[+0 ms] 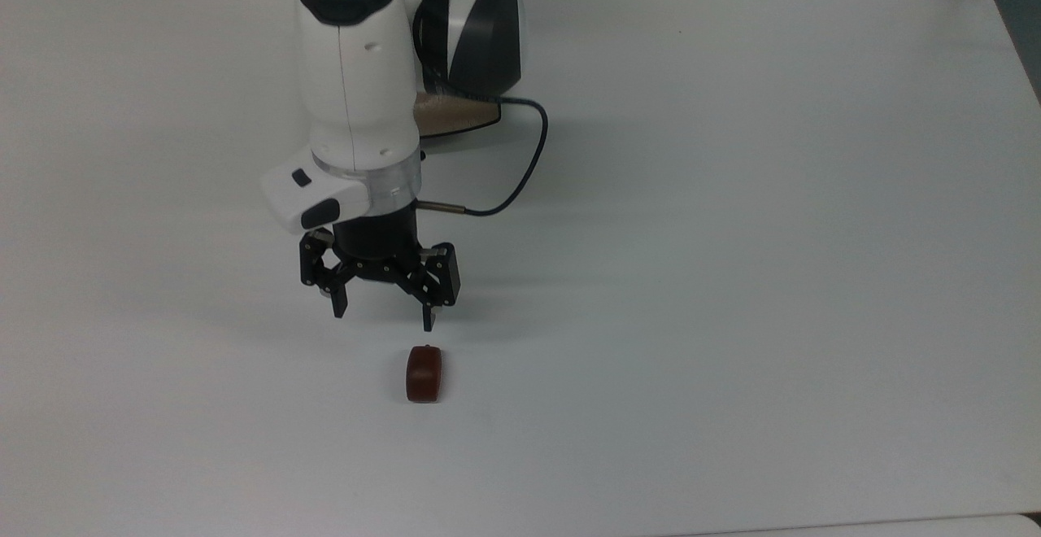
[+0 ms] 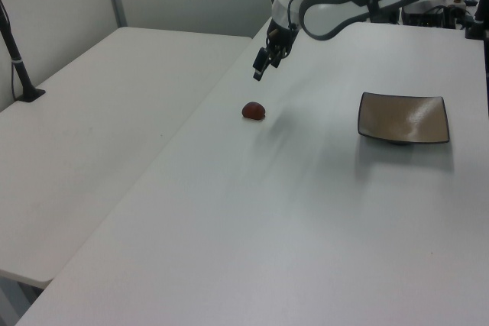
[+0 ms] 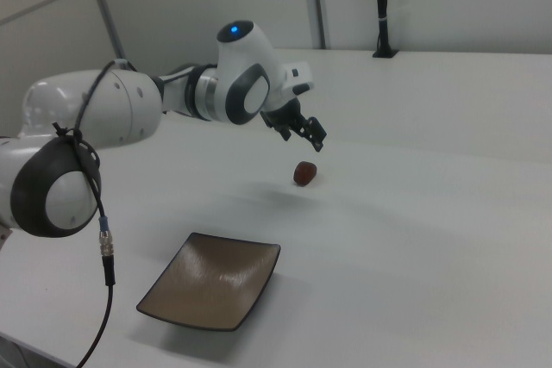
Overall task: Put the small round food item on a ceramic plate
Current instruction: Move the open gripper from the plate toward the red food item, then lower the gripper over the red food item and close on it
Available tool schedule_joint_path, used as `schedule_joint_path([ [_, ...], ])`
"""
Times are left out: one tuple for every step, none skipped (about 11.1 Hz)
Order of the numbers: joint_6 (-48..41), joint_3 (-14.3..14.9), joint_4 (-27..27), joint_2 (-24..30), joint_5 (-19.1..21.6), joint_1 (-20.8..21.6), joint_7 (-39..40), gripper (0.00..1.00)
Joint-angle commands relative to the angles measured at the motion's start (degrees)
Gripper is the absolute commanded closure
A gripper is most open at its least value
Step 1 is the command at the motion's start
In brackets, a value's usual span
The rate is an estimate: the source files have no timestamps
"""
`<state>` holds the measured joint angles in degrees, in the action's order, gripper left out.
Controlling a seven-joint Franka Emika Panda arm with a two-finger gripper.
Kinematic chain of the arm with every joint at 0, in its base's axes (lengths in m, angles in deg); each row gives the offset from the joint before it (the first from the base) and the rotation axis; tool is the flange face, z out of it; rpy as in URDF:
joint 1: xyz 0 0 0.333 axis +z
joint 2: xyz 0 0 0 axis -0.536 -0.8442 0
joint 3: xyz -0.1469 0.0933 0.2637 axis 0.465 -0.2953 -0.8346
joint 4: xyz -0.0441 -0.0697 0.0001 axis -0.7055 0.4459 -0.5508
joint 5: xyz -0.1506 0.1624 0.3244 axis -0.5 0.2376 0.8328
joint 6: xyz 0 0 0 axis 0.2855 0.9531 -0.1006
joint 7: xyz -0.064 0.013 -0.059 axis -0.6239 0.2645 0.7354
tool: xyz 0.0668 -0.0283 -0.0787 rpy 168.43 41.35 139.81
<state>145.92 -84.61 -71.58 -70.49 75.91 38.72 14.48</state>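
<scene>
The small round food item (image 1: 424,373) is lying on the white table (image 1: 732,236), near the bottom of the top view, glossy and dark reddish-brown. Nothing is touching it. Just above it in the top view, the gripper (image 1: 383,316) is hanging over the table with its two fingers spread apart and holding nothing; in the left view the gripper (image 2: 261,67) is sitting clear of the food item (image 2: 254,111), up and slightly to the left view's right. Farther back, the arm (image 1: 358,89) is covering most of the ceramic plate (image 1: 455,118). In the right view the plate (image 3: 216,280) is resting flat and empty, well apart from the food item (image 3: 304,172).
</scene>
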Motion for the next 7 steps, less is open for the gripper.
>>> schedule_joint_path([
  [3.0, -0.4, 1.6, -3.3, -0.9, 0.3, -0.6, 0.0],
  [4.6, -0.5, 1.6, -4.1, -0.9, 0.9, -0.6, 0.0],
  [5.3, -0.5, 1.6, -4.9, -1.0, 1.1, -0.7, 0.0],
  [5.5, -0.5, 1.7, -5.5, -1.0, 1.3, -0.7, 0.0],
  [7.4, -0.5, 1.5, -5.7, -1.1, 1.3, -0.7, 0.0],
  [8.4, -0.5, 1.5, -6.3, -1.1, 1.4, -0.6, 0.0],
  [8.6, -0.5, 1.5, -6.6, -1.7, 1.4, -0.6, 0.0],
])
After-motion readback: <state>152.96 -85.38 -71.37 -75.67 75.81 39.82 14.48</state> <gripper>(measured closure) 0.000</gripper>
